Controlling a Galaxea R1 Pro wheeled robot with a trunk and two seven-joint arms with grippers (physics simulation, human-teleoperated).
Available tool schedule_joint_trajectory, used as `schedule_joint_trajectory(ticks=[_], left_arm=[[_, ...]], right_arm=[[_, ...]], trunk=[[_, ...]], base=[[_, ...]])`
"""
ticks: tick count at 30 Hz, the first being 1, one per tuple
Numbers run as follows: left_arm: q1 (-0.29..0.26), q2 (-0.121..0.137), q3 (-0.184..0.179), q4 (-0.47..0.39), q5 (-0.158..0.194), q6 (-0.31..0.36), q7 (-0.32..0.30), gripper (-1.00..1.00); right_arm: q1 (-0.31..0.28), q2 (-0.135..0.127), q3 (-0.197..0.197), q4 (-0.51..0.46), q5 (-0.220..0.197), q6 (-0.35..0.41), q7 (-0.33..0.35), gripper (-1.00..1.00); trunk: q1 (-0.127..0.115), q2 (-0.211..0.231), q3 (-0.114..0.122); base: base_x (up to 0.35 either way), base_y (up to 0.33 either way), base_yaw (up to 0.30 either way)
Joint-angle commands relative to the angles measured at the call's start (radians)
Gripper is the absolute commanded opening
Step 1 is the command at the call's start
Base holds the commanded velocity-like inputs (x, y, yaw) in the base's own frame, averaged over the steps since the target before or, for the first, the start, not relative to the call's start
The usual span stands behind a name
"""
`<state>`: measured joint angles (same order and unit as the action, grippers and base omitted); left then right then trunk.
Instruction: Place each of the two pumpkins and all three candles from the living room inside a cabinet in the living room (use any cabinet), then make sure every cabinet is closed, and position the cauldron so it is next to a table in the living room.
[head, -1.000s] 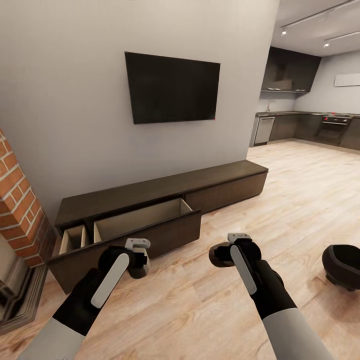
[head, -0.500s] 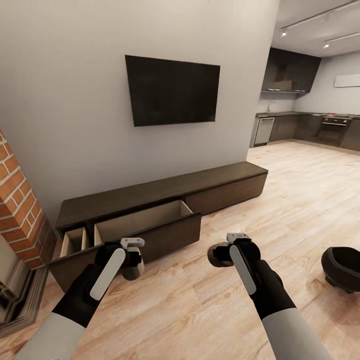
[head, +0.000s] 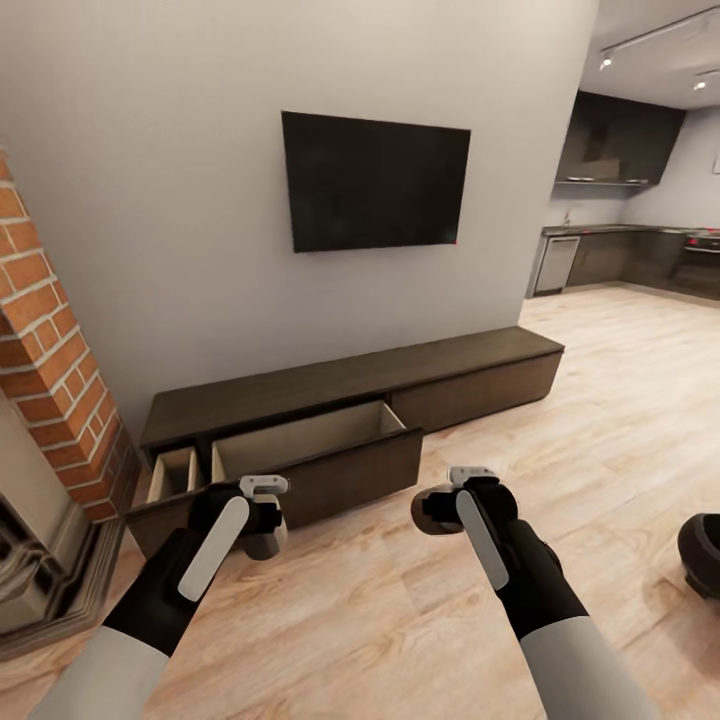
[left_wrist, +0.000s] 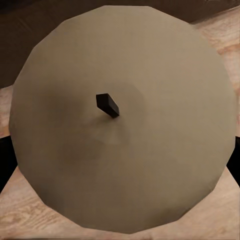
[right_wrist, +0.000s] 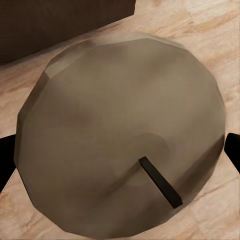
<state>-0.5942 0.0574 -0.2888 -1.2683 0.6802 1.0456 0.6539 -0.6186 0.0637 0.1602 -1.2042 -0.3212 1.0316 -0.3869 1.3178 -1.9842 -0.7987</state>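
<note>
Gripping a beige candle (left_wrist: 122, 120) with a dark wick, the left gripper (head: 262, 512) hovers at 6 o'clock of the cabinet (head: 350, 400), whose two drawers stand open. The right gripper's (head: 445, 505) fingers clasp another candle (right_wrist: 120, 135). The cauldron (head: 702, 552) sits at 3 o'clock.

A pale wood plank floor (head: 600, 420) fills the lower and right frame. On it, along the wall at centre, stands the long dark cabinet (head: 340, 385), two drawers pulled open. A black cauldron (head: 702, 552) sits at the right edge.
</note>
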Motion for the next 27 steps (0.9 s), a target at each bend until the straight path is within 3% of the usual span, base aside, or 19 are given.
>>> schedule_joint_trajectory(ticks=[1,8,14,27], left_arm=[[-0.001,0.001,-0.003,0.001,0.009,0.002,0.010,-1.00],[-0.001,0.001,-0.004,0.004,0.007,0.002,0.010,-1.00],[-0.001,0.000,-0.007,0.003,0.007,0.002,0.010,-1.00],[-0.001,-0.001,-0.009,-0.001,0.005,0.002,0.010,-1.00]], right_arm=[[-0.001,0.001,0.001,0.000,-0.009,0.002,-0.011,-1.00],[0.000,0.002,0.004,0.005,-0.009,0.002,-0.011,-1.00],[-0.001,0.001,0.030,0.006,-0.010,0.002,-0.012,-1.00],[0.000,0.001,0.057,0.012,-0.009,0.002,-0.011,-1.00]], trunk=[[0.000,0.000,-0.001],[0.000,0.000,-0.001],[0.000,0.000,-0.001],[0.000,0.000,-0.001]], base=[[0.140,0.000,0.286],[0.223,-0.099,0.290],[0.254,-0.212,0.266],[0.245,-0.223,0.033]])
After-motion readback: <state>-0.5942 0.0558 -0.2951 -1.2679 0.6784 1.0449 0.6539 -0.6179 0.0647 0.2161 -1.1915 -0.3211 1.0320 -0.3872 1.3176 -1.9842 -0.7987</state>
